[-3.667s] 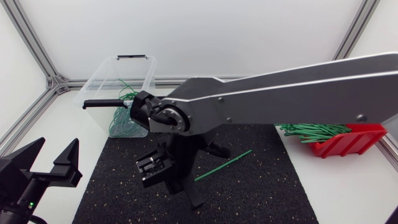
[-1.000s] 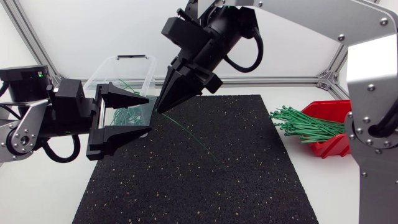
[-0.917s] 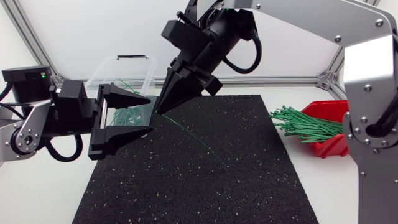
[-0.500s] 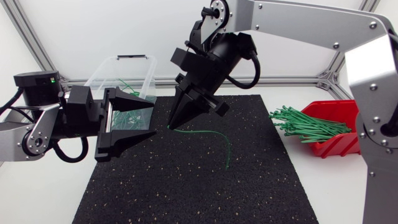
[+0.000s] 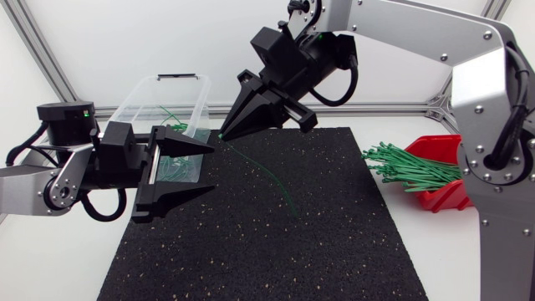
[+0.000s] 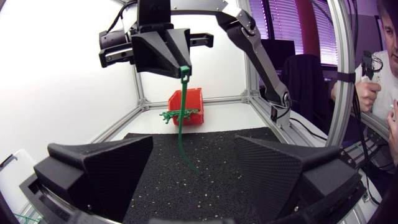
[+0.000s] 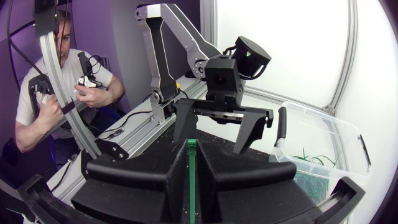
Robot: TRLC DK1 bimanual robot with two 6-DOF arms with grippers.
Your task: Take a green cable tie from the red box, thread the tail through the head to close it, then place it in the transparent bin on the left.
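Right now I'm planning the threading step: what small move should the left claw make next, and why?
Probably ease the open left claw forward and close on the tie. The right claw grips only its head end; the tail dangles free over the mat, ahead of the left claw.

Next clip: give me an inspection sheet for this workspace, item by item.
Surface: black mat on a white table.
Job's things: green cable tie hangs unclosed from right pincer; red box overflows with ties; transparent bin holds several.
Clutter: nothing seen.
Grippers: right pincer shut on the tie's upper end; left pincer open, beside the bin.
Cables: black cables loop at both wrists.
Surroundings: frame posts at table's edge.
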